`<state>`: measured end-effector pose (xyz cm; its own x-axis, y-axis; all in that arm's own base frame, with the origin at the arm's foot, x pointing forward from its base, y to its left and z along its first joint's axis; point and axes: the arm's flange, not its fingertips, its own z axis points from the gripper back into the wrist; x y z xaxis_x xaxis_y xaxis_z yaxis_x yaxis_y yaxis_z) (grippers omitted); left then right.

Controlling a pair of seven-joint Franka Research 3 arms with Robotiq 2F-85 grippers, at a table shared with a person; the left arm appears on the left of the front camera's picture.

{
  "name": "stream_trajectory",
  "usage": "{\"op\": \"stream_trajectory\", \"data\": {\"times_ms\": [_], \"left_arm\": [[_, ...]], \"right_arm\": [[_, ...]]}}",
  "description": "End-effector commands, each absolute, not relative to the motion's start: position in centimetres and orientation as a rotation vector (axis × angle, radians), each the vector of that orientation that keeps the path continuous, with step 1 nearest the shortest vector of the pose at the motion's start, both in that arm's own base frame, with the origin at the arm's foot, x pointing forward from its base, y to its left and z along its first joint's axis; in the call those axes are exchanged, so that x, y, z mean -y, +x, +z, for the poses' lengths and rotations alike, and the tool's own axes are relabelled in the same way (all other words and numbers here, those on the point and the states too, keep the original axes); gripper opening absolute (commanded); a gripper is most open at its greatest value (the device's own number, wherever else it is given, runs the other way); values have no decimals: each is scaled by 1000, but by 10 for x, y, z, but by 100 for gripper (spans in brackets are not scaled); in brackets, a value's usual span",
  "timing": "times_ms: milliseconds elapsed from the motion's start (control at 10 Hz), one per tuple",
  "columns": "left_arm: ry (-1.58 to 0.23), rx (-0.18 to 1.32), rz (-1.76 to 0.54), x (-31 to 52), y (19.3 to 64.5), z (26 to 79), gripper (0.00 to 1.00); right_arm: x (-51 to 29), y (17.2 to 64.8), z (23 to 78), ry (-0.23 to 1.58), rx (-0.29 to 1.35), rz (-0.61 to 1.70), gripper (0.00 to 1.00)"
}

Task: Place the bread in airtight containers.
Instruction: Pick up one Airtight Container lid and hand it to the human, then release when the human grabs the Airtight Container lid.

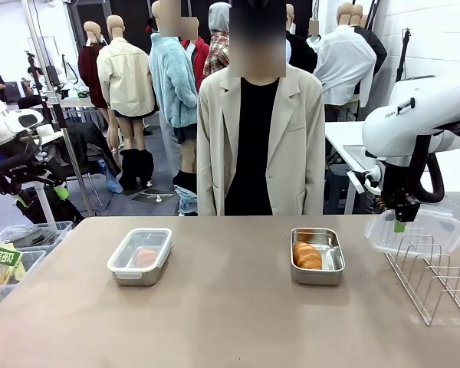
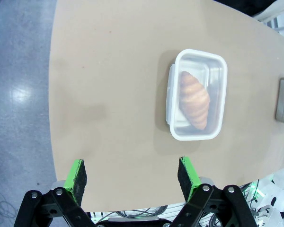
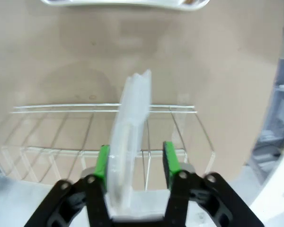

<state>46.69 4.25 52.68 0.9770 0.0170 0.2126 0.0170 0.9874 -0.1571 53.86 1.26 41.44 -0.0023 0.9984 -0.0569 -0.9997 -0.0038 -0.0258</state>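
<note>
The bread sits in two places on the tan table: one croissant lies in the uncovered steel tin towards the robot's right of middle, its ridged golden top plain to see, and the other croissant lies in the second tin over on the robot's left, under a clear plastic lid that already covers it. From the left wrist view that lidded tin sits flat on the table with the pastry lying along its length inside. The two tins are well apart, both towards the far side, where a person in a pale jacket stands facing the table. The left gripper hangs above the near table edge with its green pads spread wide and nothing between them. The right gripper is over at the wire rack on the robot's right; a second clear lid stands there at the rack's far end, and the right wrist view shows it edge-on, upright between the two green pads. One pad looks to be against the lid's face while a gap shows between the lid and the other pad, so I cannot tell whether the lid is gripped or merely straddled. The rack's wires run across just beyond the fingers.
</note>
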Motion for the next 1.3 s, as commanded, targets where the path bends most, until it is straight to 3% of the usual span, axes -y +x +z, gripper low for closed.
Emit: {"op": "stream_trajectory", "data": {"times_ms": [0, 400, 800, 1000, 1200], "left_arm": [[-143, 215, 1, -44, 467, 529, 100], [-143, 215, 1, -44, 467, 529, 100], [-143, 215, 1, -44, 467, 529, 100], [-143, 215, 1, -44, 467, 529, 100], [-143, 215, 1, -44, 467, 529, 100]], "right_arm": [[-9, 536, 414, -72, -35, 1582, 0], [-9, 530, 429, -87, -16, 1611, 0], [-16, 493, 511, -282, 127, 1673, 0], [-28, 477, 573, -412, 262, 1740, 0], [-56, 483, 617, -494, 519, 1803, 0]]}}
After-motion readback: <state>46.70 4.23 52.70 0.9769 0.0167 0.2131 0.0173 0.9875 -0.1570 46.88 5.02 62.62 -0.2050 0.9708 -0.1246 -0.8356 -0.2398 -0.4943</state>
